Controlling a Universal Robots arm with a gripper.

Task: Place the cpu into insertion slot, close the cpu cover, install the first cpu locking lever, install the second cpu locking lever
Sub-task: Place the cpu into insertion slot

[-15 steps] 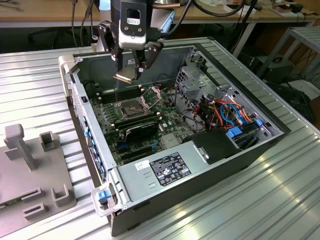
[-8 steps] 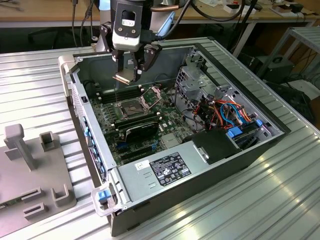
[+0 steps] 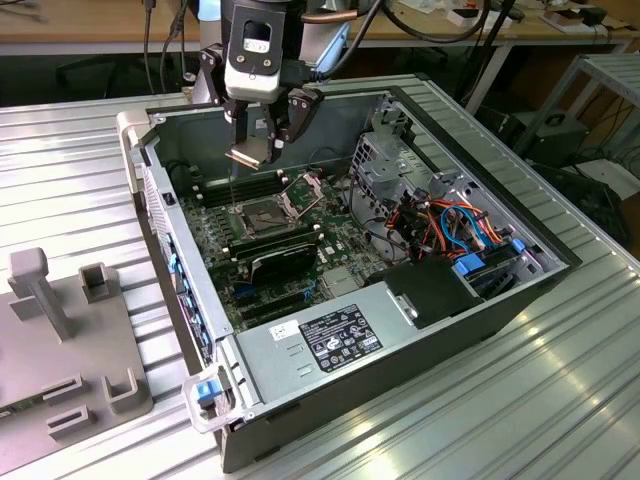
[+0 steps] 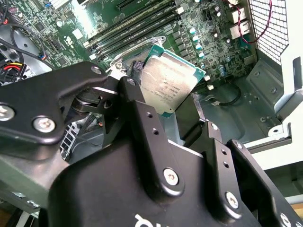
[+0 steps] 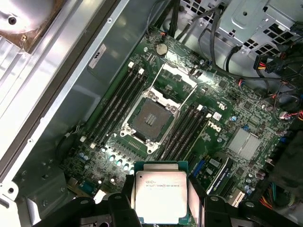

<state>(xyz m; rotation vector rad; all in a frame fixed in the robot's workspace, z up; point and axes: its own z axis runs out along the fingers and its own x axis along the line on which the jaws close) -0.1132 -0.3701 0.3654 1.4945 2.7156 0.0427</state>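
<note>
- Pincer [image 5: 161,212] work: clamping narrow on two opposite edges of the small, flat, square cpu [image 5: 161,196] with a dull silver-grey metal top.
- Judging it light, stiff, smooth-sided and fragile underneath; gripping the edges only, sparing the contact face.
- Hanging wrist-down over the open grey metal computer case [image 3: 190,140], carrying it above the green board, apart from the square, dark-framed, gold-pinned insertion slot [image 5: 152,116] beside the raised, thin silvery cpu cover [image 5: 180,74].

Gripper [image 3: 258,140]: matte black body, partly visible white marking on its casing. Fingers [image 4: 142,123]: black angular bars with small drilled holes. Silver screws [image 4: 170,177] and washers fasten the black link arms [image 4: 47,101]. Silver-grey housing [image 3: 250,62] sits above, with a dark panel.
</note>
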